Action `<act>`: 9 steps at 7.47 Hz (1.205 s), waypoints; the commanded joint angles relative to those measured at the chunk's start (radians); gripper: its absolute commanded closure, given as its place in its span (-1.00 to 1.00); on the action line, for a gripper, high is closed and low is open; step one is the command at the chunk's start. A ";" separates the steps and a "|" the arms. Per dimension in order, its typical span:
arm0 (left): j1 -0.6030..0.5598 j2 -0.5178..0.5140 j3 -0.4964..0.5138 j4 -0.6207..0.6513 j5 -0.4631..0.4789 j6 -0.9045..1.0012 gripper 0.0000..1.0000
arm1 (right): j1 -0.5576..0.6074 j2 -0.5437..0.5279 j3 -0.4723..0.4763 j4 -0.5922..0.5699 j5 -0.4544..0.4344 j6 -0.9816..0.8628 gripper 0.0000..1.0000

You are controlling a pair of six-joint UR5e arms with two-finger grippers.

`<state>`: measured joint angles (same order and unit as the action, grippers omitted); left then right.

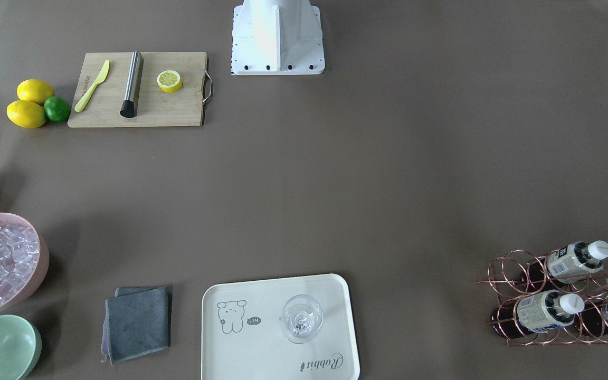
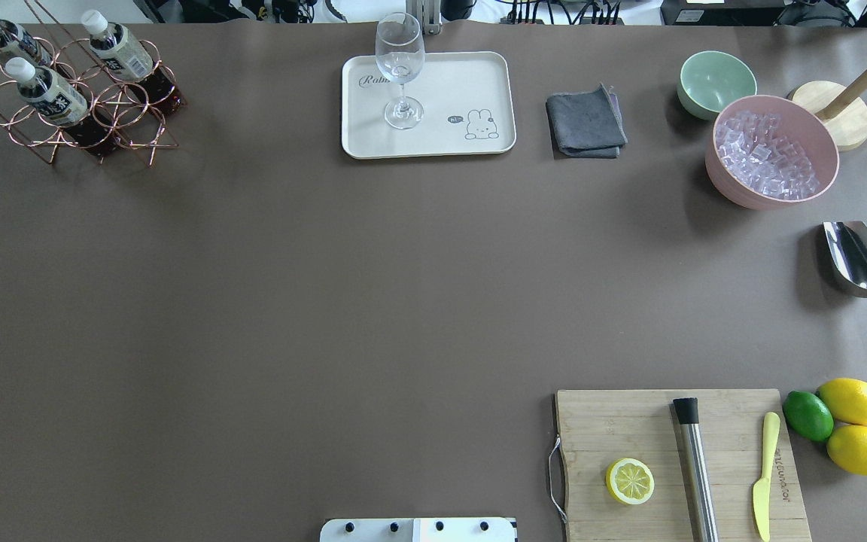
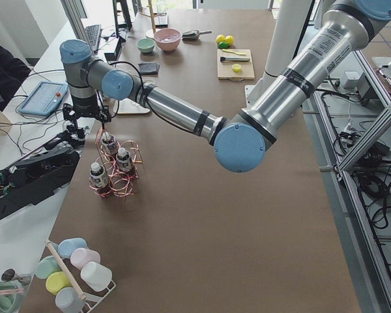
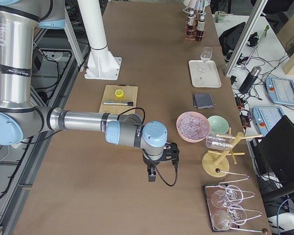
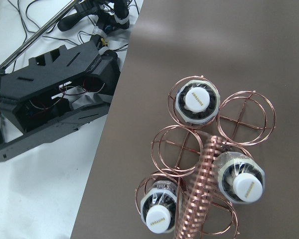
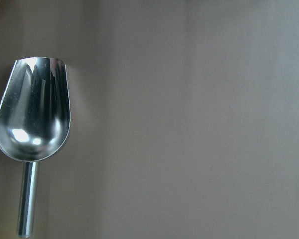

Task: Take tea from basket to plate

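left jaws: i see them only in the side view along the tabletop point(image 2: 328, 301), where the left arm point(image 3: 176, 111) holds them above the tabletop near the basket point(image 5: 178, 148). they are released. the left wrist view looks straight down on the basket and shows nothing of the jaws.

right jaws: seen only in the opposite side view, at the end of the right arm point(image 4: 83, 121), well apart from the basket. here too they are released. the right wrist view looks down on a steel scoop point(image 6: 32, 119) lying on the tabletop.

the basket: six linked copper rings under a coiled handle point(image 5: 203, 184). three rings each hold a tea bottle, cap up: the first tea point(image 5: 196, 99), the second tea point(image 5: 248, 186) and the third tea point(image 5: 158, 219). the other three rings hold nothing. i see none of the jaws touching any bottle.

the plate point(image 2: 471, 83): well apart from the basket, along the same tabletop edge. it carries an upright wine glass point(image 2: 401, 68).

beyond the plate from the basket, in order: a folded grey cloth point(image 2: 585, 120), a green bowl point(image 2: 716, 81) and a pink bowl point(image 2: 719, 177) filled with ice cubes. a cutting board point(image 2: 629, 421) lies far from the basket, toward the opposite tabletop edge.
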<state>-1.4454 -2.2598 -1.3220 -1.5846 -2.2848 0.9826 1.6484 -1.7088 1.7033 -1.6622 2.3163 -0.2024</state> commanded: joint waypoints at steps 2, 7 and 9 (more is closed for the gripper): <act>0.040 -0.001 0.041 0.003 -0.002 0.022 -0.96 | 0.001 0.000 -0.001 -0.001 0.000 -0.002 -0.99; 0.037 0.002 0.055 0.028 -0.018 0.033 0.17 | 0.001 -0.006 -0.002 -0.001 -0.002 0.000 -0.99; 0.025 0.015 0.044 0.041 -0.042 0.033 1.00 | 0.001 -0.008 -0.002 -0.001 -0.002 0.000 -0.99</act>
<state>-1.4103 -2.2575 -1.2684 -1.5558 -2.3090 1.0149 1.6490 -1.7150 1.7019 -1.6628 2.3148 -0.2025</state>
